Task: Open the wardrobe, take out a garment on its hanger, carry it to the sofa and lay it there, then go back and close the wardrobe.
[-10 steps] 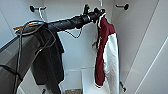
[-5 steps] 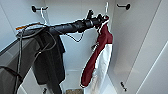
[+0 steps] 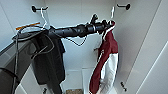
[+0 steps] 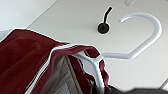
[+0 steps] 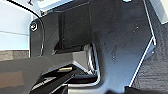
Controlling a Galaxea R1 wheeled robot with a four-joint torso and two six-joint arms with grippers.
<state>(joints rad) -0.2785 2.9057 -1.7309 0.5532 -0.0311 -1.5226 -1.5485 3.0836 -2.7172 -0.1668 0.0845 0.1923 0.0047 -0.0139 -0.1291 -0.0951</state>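
Note:
The wardrobe (image 3: 75,15) stands open, showing its white interior. My left arm reaches in from the left, and my left gripper (image 3: 106,25) is shut on the thin white hanger (image 3: 112,11) just below its hook. The maroon garment (image 3: 107,50) with white sleeves hangs from it, drooping toward the wardrobe floor. In the left wrist view the hanger's hook (image 4: 150,37) is free in the air, apart from the black peg (image 4: 103,27), with the garment's collar (image 4: 25,55) close below. The sofa is out of view.
A black T-shirt (image 3: 51,62) hangs on its own white hanger from the left peg (image 3: 35,8), just behind my forearm. The right peg (image 3: 126,6) is bare. The wardrobe's right inner wall stands close beside the garment.
My left gripper has come down a little with the hanger, and the hook now sits lower than and apart from the right peg. The garment has swayed beneath it.

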